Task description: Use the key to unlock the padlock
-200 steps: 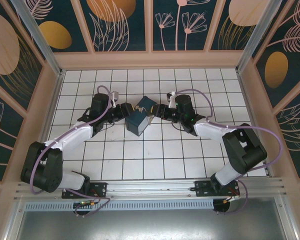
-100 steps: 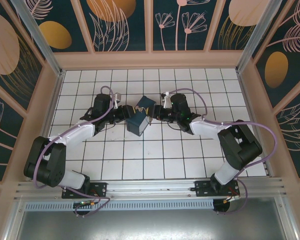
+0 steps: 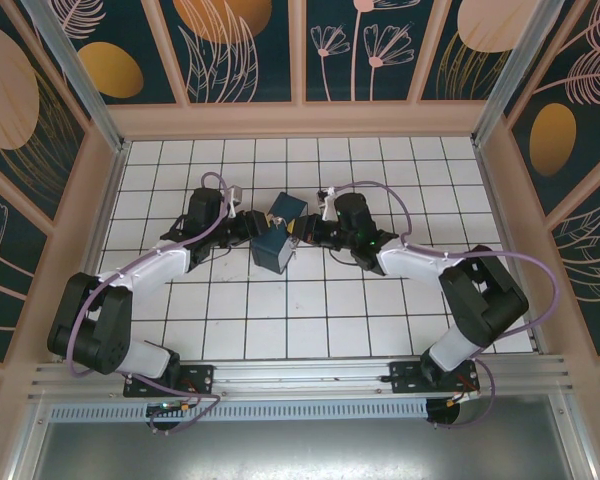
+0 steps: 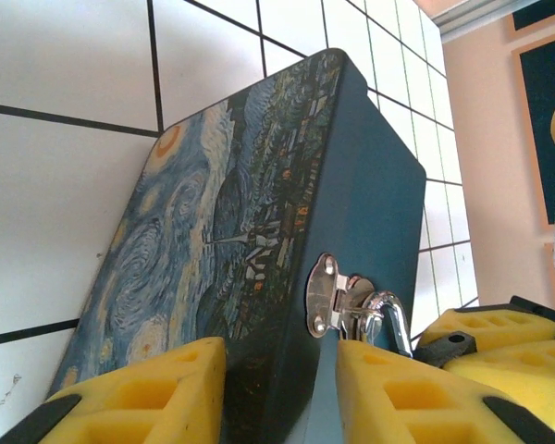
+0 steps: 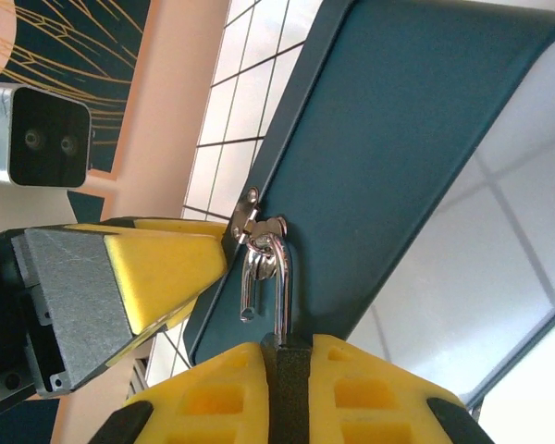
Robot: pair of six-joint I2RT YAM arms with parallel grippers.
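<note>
The blue swirl-painted box (image 3: 275, 245) stands tilted on the tiled floor between both grippers. My left gripper (image 4: 282, 356) straddles its corner, one yellow finger (image 4: 139, 398) on the painted face (image 4: 222, 213) and the other beside the hasp (image 4: 322, 294). The padlock (image 5: 282, 287) hangs by its silvery shackle (image 4: 393, 319) from that hasp. The shackle's short leg ends free, outside the dark body. My right gripper (image 5: 287, 356) is shut on that dark body. From above, the left gripper (image 3: 252, 228) and the right gripper (image 3: 302, 232) meet at the box. The key dangles just below the right gripper's fingers.
Pink frame walls (image 3: 100, 200) with patterned panels enclose the white tiled floor (image 3: 310, 310). In the right wrist view, the left gripper's yellow finger (image 5: 157, 268) presses against the box edge (image 5: 398, 139). The right gripper's fingers (image 4: 499, 333) crowd the hasp side.
My right gripper has closed onto the padlock's body after edging left toward the box. The left jaws have narrowed on the box's corner. The box has stayed put.
</note>
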